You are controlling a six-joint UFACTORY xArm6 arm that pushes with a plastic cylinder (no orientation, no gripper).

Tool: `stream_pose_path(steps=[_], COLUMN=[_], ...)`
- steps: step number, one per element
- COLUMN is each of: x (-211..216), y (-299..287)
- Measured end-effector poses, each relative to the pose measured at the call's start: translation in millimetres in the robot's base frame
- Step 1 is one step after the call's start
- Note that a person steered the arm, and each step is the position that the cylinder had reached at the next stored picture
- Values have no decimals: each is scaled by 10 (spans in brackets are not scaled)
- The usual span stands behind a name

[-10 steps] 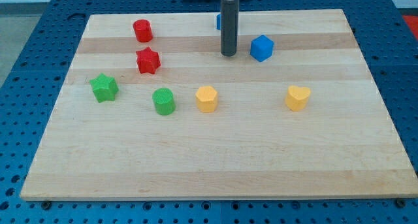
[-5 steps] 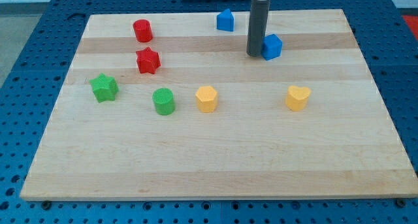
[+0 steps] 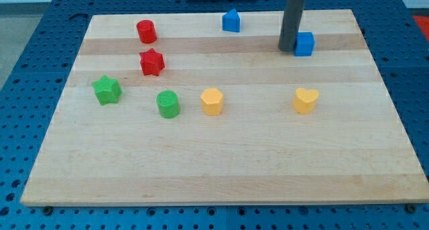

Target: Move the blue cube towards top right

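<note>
The blue cube (image 3: 305, 43) sits on the wooden board (image 3: 221, 163) at the view's upper right. My tip (image 3: 288, 49) stands against the cube's left side, touching it. The dark rod rises from there out of the view's top.
A second blue block (image 3: 231, 20) with a peaked top sits near the top edge. A red cylinder (image 3: 146, 31) and a red star (image 3: 152, 62) are at upper left. A green star (image 3: 106, 90), a green cylinder (image 3: 168, 104), a yellow hexagon (image 3: 212, 101) and a yellow heart (image 3: 305, 100) lie across the middle.
My tip has moved to the view's right and slightly up, pushing the blue cube the same way. The other blocks have not moved.
</note>
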State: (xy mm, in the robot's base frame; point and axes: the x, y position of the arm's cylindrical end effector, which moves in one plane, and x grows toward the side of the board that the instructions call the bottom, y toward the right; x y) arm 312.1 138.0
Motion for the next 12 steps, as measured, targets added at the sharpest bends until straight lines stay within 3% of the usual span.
stream_pose_path(steps=[3,6,12], x=[360,52,-25], y=[266,276,292])
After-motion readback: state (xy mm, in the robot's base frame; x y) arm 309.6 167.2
